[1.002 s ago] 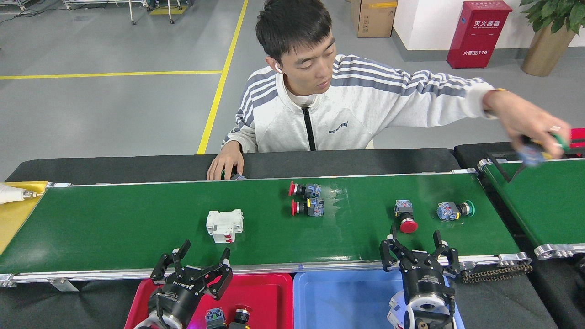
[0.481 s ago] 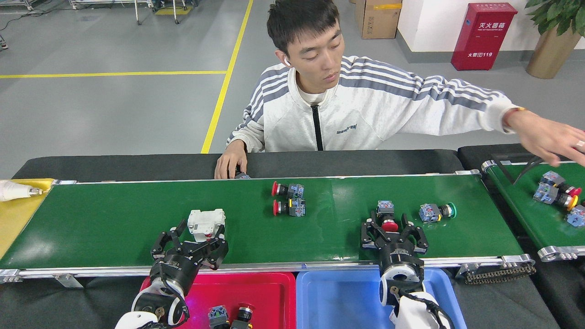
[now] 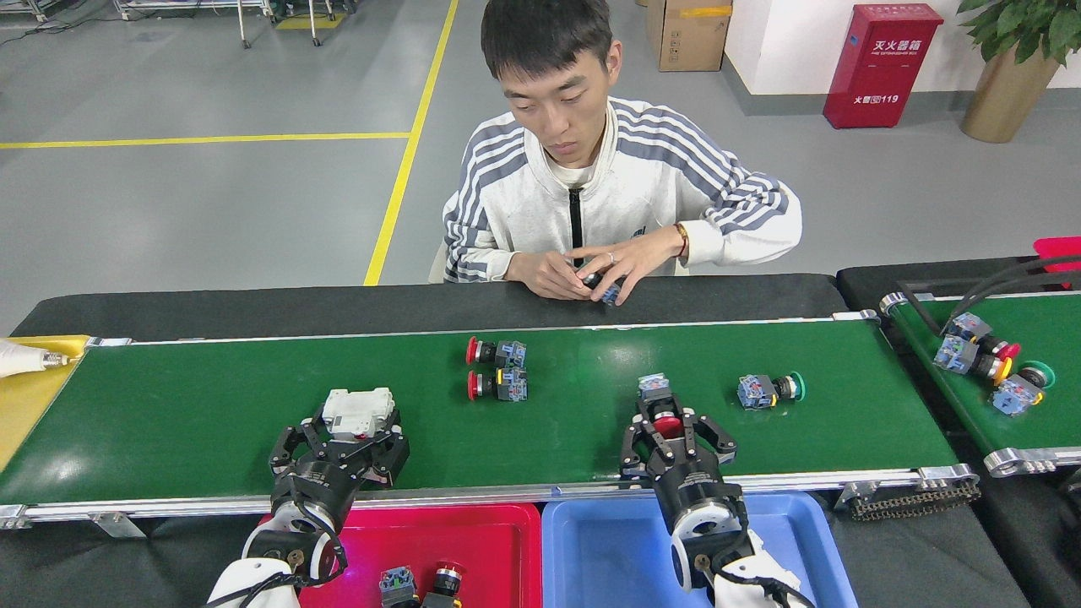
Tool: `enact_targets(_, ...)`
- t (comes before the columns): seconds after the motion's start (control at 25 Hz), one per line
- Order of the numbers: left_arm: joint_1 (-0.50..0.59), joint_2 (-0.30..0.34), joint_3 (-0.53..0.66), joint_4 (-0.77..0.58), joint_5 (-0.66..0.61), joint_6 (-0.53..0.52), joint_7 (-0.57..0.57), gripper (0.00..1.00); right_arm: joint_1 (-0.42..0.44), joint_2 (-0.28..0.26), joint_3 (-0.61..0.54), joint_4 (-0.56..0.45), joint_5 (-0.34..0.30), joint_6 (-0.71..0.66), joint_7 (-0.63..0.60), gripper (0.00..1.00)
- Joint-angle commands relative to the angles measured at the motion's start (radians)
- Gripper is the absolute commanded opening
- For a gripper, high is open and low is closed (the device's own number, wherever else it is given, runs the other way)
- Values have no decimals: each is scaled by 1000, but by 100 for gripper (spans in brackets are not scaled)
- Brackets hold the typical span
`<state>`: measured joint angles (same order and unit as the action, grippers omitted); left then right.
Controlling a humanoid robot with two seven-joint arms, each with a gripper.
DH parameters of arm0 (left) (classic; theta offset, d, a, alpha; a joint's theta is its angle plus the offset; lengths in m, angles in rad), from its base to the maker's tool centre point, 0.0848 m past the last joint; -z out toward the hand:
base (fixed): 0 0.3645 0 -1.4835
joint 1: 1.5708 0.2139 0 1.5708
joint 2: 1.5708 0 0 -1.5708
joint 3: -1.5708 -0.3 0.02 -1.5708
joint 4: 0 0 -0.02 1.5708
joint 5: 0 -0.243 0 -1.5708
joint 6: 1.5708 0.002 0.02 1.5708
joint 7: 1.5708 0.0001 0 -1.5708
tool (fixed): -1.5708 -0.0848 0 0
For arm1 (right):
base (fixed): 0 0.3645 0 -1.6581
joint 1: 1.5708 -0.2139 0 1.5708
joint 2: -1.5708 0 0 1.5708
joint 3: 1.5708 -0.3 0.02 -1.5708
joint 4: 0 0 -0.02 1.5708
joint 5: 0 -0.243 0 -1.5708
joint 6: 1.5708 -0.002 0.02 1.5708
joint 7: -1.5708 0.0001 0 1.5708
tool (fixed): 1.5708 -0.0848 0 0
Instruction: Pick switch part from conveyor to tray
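A long green conveyor (image 3: 253,422) with silver side rails spans the black table (image 3: 211,308), and everything riding on it has slid leftward since half a second ago. The person (image 3: 591,186) seated behind it, who then reached far toward the shorter belt (image 3: 1013,371) on the right, now has both hands drawn in at the table's edge, fingering a small part. Red tray (image 3: 507,549) and blue tray (image 3: 608,549) sit side by side below the near rail. The left gripper (image 3: 346,435) has pushed out over the belt; its jaws are spread around a white boxy switch (image 3: 359,411). The right gripper (image 3: 673,426) has likewise advanced, jaws closing on the red-capped switch part (image 3: 661,405), a squat push button with a blue-grey block at its far end; whether the jaws touch it cannot be told. Two red-capped switches (image 3: 498,369) lie side by side at mid-belt, and a green-capped switch (image 3: 770,390) lies to the right.
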<state>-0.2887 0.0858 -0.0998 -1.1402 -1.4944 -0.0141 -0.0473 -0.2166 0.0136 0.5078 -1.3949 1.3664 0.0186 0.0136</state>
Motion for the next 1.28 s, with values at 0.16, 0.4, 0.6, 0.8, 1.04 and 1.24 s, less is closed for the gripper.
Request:
enact_targets(0.16,2,12,9,-93,26,-101,55,3,5,20,196,-29,42,-180,-4,96)
enact_targets(0.4,6,38,15,-132,23,-233,95,4,10,32,218,-9,40,-183,-3,100)
enact_targets(0.6,51,63,15,-155,23,-276,95,6,102,-3,98,-119,34,-158,-7,100)
enact_targets(0.8,138,52,0,-290,20,-438,95,6,361,-6,-333,-296,34,-48,-98,100)
enact_targets(1.04,238,-15,-228,-434,-13,-463,80,20,428,8,-607,-297,33,-3,-139,100)
enact_targets(1.24,332,-40,-376,-512,-17,-449,76,96,428,-6,-623,-296,31,-3,-138,100)
